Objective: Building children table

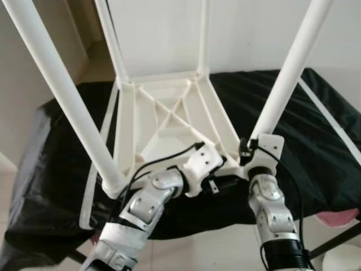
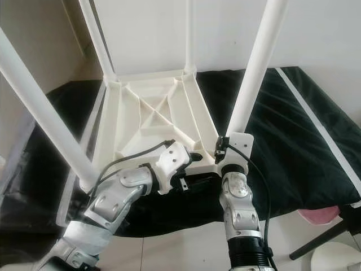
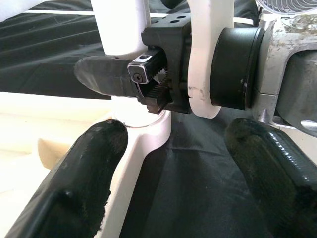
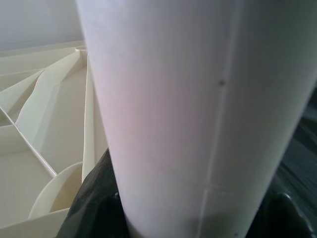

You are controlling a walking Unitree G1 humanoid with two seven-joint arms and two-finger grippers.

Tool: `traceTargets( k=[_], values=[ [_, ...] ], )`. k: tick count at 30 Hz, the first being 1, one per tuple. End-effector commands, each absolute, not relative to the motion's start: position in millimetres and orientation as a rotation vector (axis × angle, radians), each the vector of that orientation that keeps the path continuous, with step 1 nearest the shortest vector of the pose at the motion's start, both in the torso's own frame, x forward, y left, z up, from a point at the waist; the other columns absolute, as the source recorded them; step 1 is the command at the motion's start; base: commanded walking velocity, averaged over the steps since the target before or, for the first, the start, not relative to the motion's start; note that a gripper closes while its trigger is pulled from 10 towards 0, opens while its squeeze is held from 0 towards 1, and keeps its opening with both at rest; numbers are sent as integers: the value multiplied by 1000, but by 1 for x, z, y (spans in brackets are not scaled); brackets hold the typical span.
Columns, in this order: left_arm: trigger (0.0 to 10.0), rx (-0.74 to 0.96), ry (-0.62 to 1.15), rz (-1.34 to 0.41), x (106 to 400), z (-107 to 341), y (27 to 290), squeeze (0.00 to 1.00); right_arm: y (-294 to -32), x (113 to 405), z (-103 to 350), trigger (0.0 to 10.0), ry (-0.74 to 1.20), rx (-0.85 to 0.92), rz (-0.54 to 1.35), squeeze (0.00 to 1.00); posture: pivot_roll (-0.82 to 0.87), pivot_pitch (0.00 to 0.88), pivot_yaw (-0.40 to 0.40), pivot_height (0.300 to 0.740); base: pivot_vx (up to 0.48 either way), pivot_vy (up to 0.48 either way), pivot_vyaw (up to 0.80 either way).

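A white plastic children's table (image 1: 169,121) lies upside down on a black cloth, its legs pointing up. My right gripper (image 1: 251,148) is shut on the near right leg (image 1: 287,73) just above its socket in the table corner. Up close, that leg (image 4: 198,99) stands between the black fingers (image 4: 91,208). My left gripper (image 3: 168,188) hovers open beside the same corner, fingers (image 3: 74,188) spread wide and holding nothing. It faces the right gripper's finger (image 3: 106,74) clamped on the leg (image 3: 121,25). The near left leg (image 1: 62,96) stands free.
The black cloth (image 1: 316,141) covers a low surface reaching to the right and left. A white strip (image 1: 333,121) lies across it at the right. A pink thing (image 1: 338,217), a black stand leg (image 2: 316,243) and a white round object (image 1: 344,259) sit at lower right.
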State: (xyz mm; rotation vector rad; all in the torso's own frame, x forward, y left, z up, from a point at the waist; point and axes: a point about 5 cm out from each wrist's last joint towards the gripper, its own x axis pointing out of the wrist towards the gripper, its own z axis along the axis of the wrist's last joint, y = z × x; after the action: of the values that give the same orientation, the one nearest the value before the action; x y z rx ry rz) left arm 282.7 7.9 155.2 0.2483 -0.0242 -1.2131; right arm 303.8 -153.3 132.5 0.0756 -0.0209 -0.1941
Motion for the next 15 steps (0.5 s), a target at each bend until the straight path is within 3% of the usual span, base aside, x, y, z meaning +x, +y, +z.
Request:
traceTargets(
  k=[1,15],
  values=[
    [10000,265,-19,-1211,283,153,8,0,-153,299,110,10000,96,128,-228,0,-147,0,51,740,0,0,0],
    [10000,277,-30,-1214,285,155,8,0,-148,300,113,10000,94,112,-208,0,-146,0,47,740,0,0,0]
  ],
)
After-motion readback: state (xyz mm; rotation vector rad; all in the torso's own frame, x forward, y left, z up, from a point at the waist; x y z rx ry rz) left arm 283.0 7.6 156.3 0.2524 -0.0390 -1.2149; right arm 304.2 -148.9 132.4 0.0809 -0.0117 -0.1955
